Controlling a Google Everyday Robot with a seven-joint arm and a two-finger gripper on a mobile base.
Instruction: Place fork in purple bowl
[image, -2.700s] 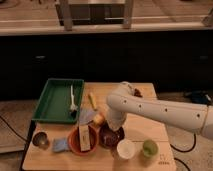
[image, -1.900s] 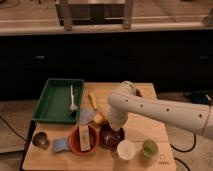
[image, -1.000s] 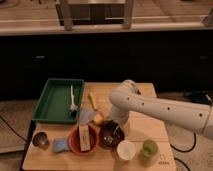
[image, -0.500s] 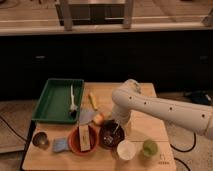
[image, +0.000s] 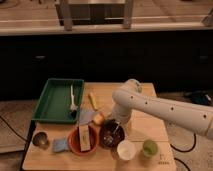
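The purple bowl (image: 107, 137) stands on the wooden table to the right of the orange bowl. A slim silvery fork (image: 115, 131) lies inside it, leaning toward the right rim. My gripper (image: 120, 121) is at the end of the white arm, just above the bowl's far right edge. The arm's wrist hides most of the gripper.
A green tray (image: 50, 105) at the left holds a long white utensil (image: 72, 97). An orange bowl (image: 75, 145) holds a tan box. A white cup (image: 126, 149), a green cup (image: 149, 147), a metal cup (image: 40, 139), a blue sponge (image: 61, 145) and a yellow item (image: 93, 101) stand around.
The arm has barely moved and is still over the purple bowl. The bowl and the other things have not moved.
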